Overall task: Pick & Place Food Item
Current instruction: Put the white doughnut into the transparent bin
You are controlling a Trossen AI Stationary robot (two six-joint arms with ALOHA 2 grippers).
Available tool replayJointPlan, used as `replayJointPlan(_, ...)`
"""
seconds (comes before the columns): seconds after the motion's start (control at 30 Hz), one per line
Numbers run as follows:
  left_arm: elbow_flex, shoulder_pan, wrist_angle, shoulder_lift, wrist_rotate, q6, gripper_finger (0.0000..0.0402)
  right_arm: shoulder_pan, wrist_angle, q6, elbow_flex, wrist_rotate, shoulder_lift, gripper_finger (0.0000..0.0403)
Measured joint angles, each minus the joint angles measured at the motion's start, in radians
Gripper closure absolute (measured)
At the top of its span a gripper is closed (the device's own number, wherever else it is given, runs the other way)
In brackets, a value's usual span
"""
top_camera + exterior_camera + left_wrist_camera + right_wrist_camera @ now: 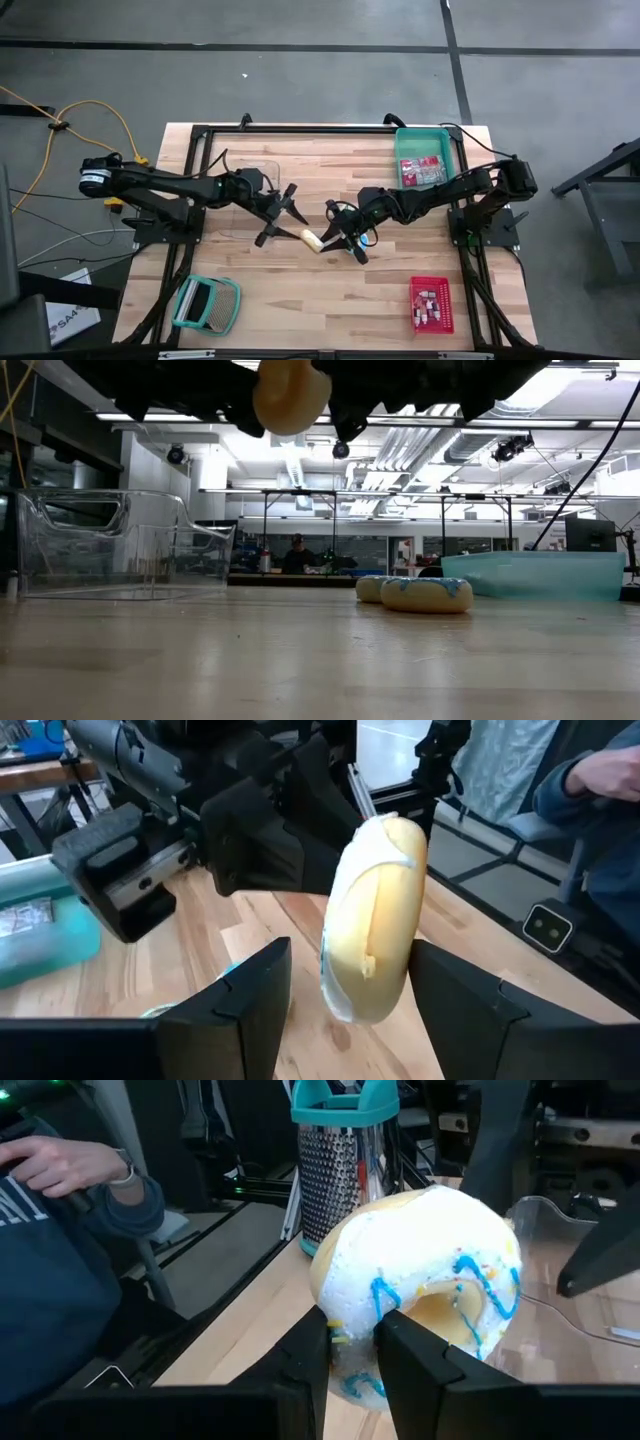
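Grips the iced donut [420,1270] with the right hand [350,1340], fingers closed on one side of the ring, icing with blue lines turned to the wrist camera. Holds it in the air above the counter [330,300], clear of the wood, near the middle, seen in the low view only as a pale round shape hanging from above. Keeps the pinch at the edge of the ring, probably to leave the rest of the donut free for another grasp.

Places the left hand [350,960] just in front of the donut, fingers half open, one on each side of the donut's edge but not touching it. Looks like a handover in preparation: open fingers lined up with the thin side of the ring, ready for closing on it.

Leaves two more donuts [425,595] lying on the counter, close to the teal bin [545,573]. Leaves also the clear container [120,545] standing on the left arm's side, possibly the goal for the food, though not certain from here.
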Motion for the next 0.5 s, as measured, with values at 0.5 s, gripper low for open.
replayJointPlan(0.5, 0.000, -0.005, 0.066, 0.023, 0.080, -0.023, 0.0207, -0.001, 0.018, -0.011, 0.000, 0.003, 0.000, 0.0332)
